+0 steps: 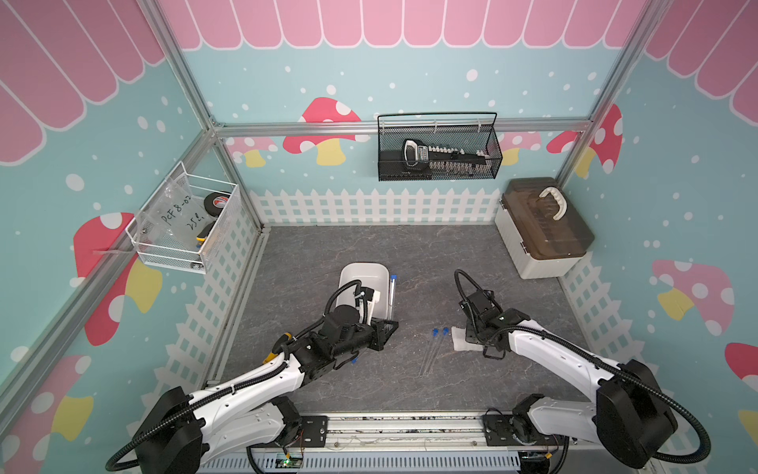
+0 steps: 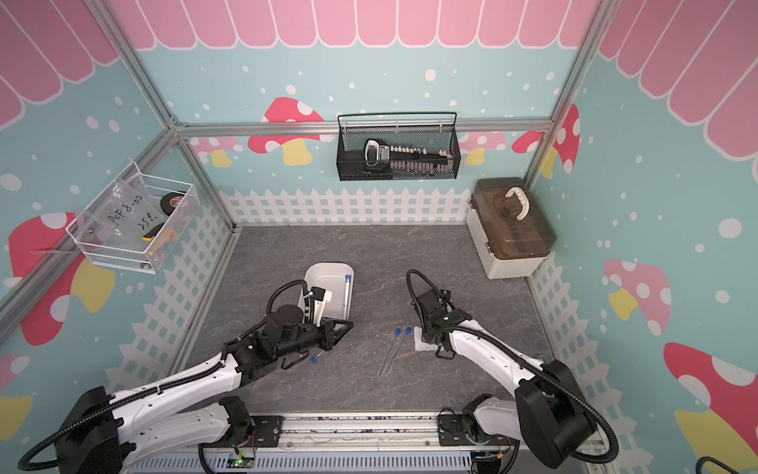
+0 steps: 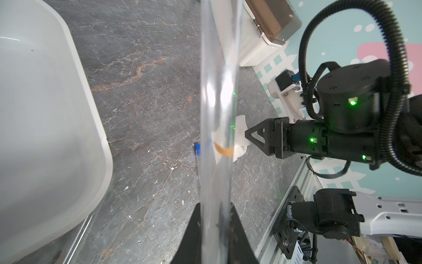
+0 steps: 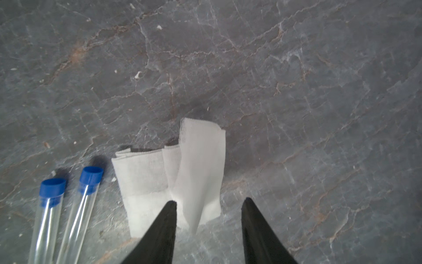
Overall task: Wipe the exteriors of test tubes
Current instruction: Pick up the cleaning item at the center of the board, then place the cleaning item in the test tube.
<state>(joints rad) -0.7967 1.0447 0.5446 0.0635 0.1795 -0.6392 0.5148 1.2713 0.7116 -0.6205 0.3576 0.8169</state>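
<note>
Pinching the white gauze cloth cleanly is what this step calls for, as I judge it. The right end effector hangs low over the cloth, unclenched, with its black fingers apart. One tip sits over the flat part and the raised fold stands between the two. I would shut on that fold deep enough to gather several layers, then lift straight up. That way the cloth does not drag the pair of clear blue-capped test tubes lying side by side just beside it on the grey marbled surface. The left end effector is clenched on a third clear tube, which runs out from between its fingers. It is well apart from the right end effector, with the loose pair between them. A fourth tube rests on the table in front of the white rounded plastic tray.
</note>
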